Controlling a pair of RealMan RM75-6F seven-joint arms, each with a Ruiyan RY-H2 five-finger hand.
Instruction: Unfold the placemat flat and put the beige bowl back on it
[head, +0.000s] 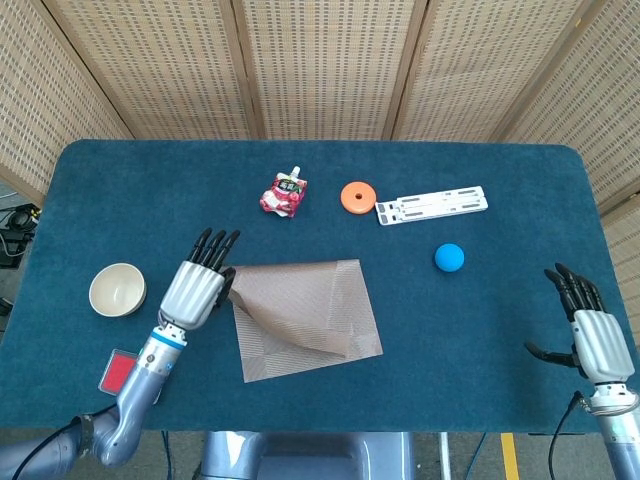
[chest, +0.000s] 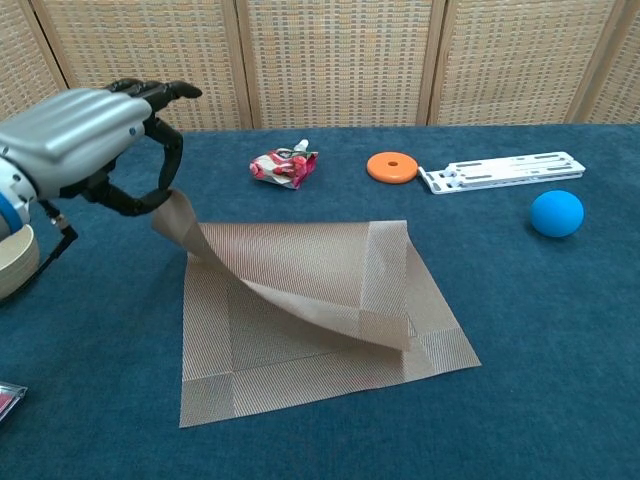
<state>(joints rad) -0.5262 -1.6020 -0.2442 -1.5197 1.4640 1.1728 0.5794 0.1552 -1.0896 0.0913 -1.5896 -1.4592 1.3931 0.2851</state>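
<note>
The tan woven placemat (head: 305, 315) (chest: 310, 300) lies mid-table, its upper layer peeled up off the lower one. My left hand (head: 196, 283) (chest: 85, 135) pinches the raised corner of that layer and holds it high above the cloth, at the mat's left side. The beige bowl (head: 117, 290) (chest: 14, 262) stands upright on the table to the left of the mat, just beyond the left hand. My right hand (head: 592, 335) hovers over the table's right edge with fingers spread and nothing in it; the chest view does not show it.
A red-and-white pouch (head: 284, 193), an orange disc (head: 357, 196) and a white plastic strip (head: 432, 205) lie behind the mat. A blue ball (head: 449, 257) sits to its right. A red card (head: 116, 371) rests near the front left edge.
</note>
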